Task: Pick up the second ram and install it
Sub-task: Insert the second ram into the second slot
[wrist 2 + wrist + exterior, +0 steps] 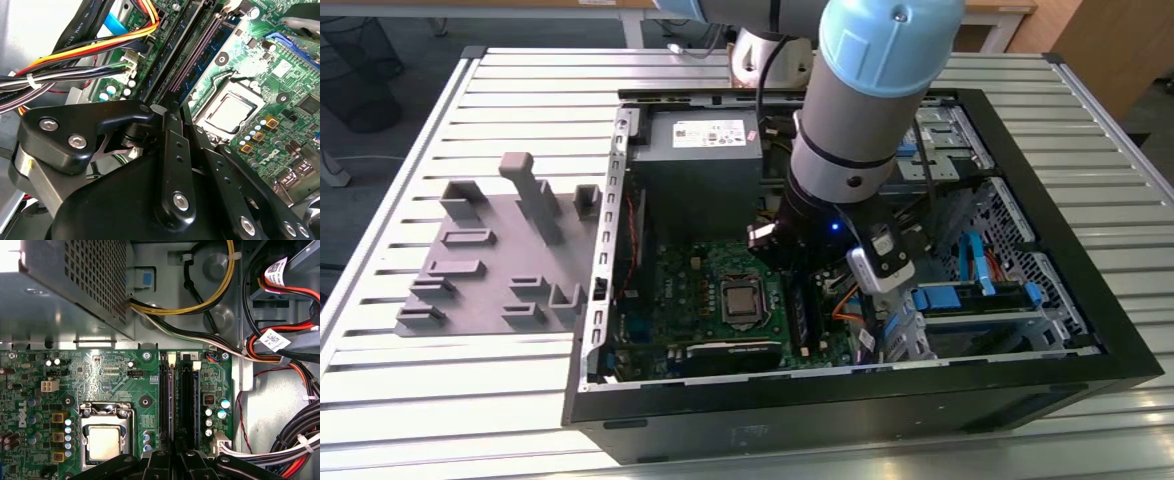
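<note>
Over the motherboard (pixel 115 375), lowered arm (pixel 854 120)

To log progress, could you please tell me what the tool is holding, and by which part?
It cannot be told; the tool hangs just above the memory slots.

Slatted metal bench in a workshop-type room, lit bright & even.
Bench top (pixel 440 110) = pale ribbed aluminium slats, running across the exterior view. Behind it, dark grey floor (pixel 400 40) w/ a black mesh bin (pixel 354 75) at the exterior view's top left. Wooden furniture edge (pixel 1014 20) at top right, tan panel (pixel 1121 50) in the far right corner. White table leg (pixel 634 30) & light wood top behind the bench. No strong shadows; no windows in view.
</note>
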`<control>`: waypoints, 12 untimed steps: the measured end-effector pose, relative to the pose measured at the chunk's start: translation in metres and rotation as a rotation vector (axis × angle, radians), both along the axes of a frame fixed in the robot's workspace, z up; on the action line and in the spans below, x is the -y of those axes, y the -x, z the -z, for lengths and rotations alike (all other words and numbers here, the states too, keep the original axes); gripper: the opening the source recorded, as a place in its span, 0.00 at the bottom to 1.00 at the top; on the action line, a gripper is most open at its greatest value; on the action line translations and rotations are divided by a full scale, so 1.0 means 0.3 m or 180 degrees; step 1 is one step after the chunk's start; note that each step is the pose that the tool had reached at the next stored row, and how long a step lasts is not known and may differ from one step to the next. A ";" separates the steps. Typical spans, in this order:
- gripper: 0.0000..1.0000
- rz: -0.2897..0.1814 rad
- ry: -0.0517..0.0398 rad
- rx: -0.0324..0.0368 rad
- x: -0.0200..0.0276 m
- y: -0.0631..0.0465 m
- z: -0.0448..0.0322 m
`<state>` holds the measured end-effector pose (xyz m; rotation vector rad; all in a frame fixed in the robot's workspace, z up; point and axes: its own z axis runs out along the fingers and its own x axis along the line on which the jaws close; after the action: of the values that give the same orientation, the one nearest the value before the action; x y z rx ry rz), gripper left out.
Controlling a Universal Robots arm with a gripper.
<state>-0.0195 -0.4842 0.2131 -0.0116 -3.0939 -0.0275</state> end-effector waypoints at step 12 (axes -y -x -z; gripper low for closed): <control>0.14 0.0003 -0.0002 0.0000 0.004 0.000 -0.007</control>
<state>-0.0195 -0.4853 0.2151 -0.0132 -3.0937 -0.0285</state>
